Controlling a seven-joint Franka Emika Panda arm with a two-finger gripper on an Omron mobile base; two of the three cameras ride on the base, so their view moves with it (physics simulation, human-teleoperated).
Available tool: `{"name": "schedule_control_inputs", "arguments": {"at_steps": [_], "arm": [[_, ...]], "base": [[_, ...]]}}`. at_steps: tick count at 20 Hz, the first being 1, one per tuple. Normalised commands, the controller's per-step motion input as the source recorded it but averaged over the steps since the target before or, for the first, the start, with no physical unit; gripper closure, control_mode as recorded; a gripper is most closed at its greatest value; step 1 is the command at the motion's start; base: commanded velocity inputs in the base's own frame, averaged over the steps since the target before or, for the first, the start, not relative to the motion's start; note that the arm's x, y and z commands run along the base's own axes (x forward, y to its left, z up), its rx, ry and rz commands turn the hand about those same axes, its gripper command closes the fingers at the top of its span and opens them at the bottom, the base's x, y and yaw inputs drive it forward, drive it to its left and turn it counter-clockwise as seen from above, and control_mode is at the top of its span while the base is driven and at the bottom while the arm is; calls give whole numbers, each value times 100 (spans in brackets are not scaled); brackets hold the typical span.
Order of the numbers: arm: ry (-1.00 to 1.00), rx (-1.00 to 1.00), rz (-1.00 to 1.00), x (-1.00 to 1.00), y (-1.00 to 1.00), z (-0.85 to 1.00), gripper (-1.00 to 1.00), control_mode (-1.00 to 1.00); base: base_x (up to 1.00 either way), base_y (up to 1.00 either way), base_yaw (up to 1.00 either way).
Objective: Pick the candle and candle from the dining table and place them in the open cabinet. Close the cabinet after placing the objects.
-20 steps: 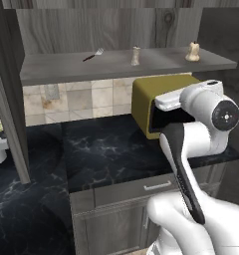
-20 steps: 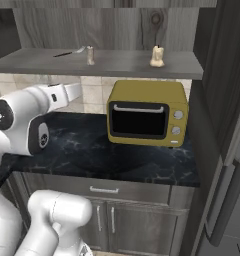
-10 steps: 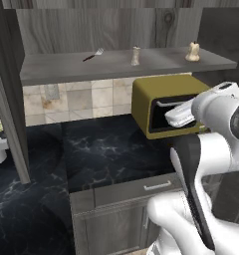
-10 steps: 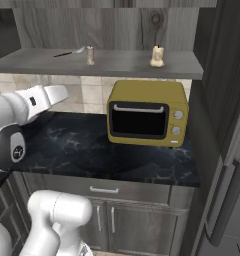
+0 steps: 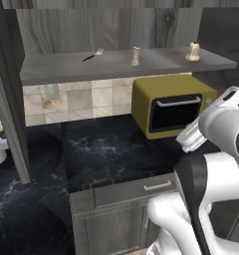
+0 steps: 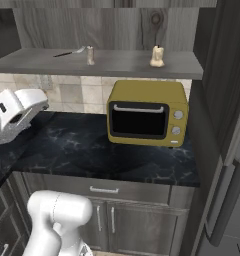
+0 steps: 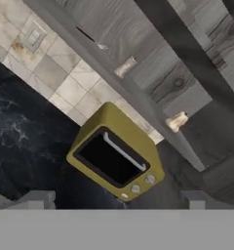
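Up on the flat grey cabinet shelf [image 6: 122, 64]: cream lumpy candle [image 6: 157, 56] sitting upright.
Gripper [image 7: 116, 202] hanging open (nothing between fingers), yellow microwave [image 5: 171, 104] below.

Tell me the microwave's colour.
Mustard yellow microwave, with a dark door window; the right base view shows it best.

Grey cabinet shelf [image 6: 117, 65] carries a fork [image 6: 69, 52], a slim candle, and a candle [image 6: 157, 56] at right. Black marbled counter [image 6: 82, 150] carries the yellow microwave [image 6: 147, 113].

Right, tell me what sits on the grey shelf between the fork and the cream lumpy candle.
A small pale upright candle stands between the dark fork and the cream candle, seen in the right base view.
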Motion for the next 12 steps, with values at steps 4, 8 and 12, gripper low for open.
{"name": "schedule_control_inputs", "arguments": {"at_steps": [4, 8, 12], "arm": [[2, -31, 4, -43, -1, -32, -100, -100], [0, -27, 5, -51, -1, -36, -100, -100], [0, -21, 5, -58, 0, -41, -100, -100]], "base": [[0, 0, 0], [0, 0, 0], [0, 0, 0]]}}
